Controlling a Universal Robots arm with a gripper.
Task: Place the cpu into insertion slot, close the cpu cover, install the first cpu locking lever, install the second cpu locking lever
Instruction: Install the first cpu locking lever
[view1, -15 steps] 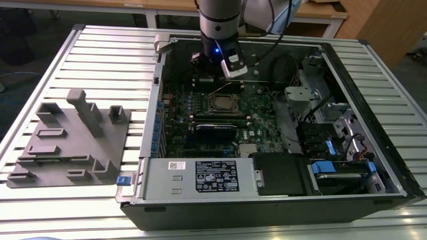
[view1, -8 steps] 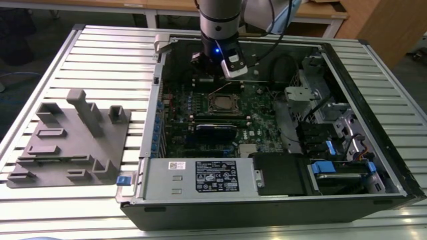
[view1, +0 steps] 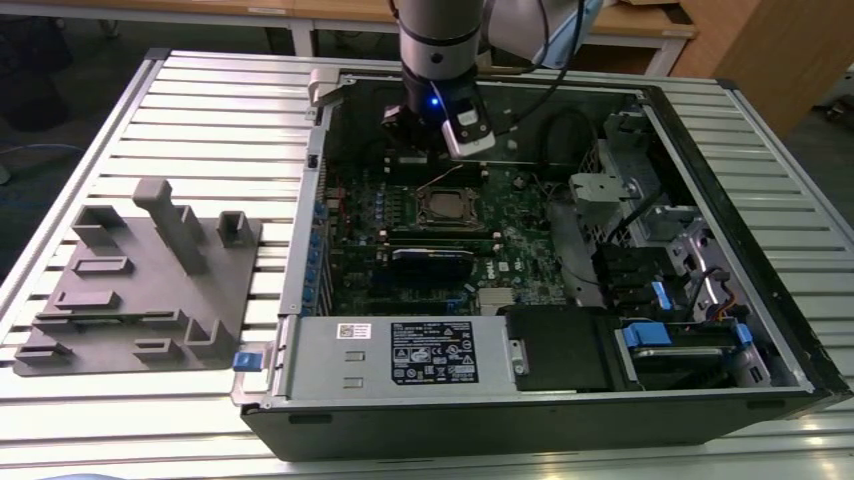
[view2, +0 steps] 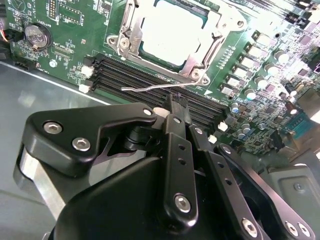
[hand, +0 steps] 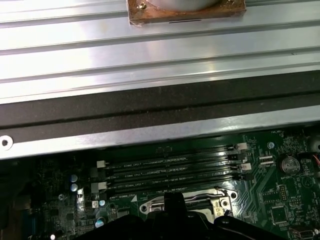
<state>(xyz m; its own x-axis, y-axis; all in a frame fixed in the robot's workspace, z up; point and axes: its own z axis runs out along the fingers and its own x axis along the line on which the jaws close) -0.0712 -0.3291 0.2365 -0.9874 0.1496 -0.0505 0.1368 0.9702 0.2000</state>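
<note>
One lever unlatched at mid-frame of second wrist view: thin wire, likely stiff, springy, slippery; push near hooked end. Cpu seated upper centre under cover. Gripper fingers together, empty, just beside lever.

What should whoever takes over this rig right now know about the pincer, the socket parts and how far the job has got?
Pincer: shut, gripping nothing visible, its tip close by the thin silvery wire locking lever; contact cannot be judged.
Flat square silver-grey cpu: seated in the small square metal-rimmed insertion slot.
Thin silvery frame-plate cpu cover: down around the cpu.
Done: cpu placed, cover closed.
Left: that lever stands free, unlatched; the other lever cannot be judged.
</note>
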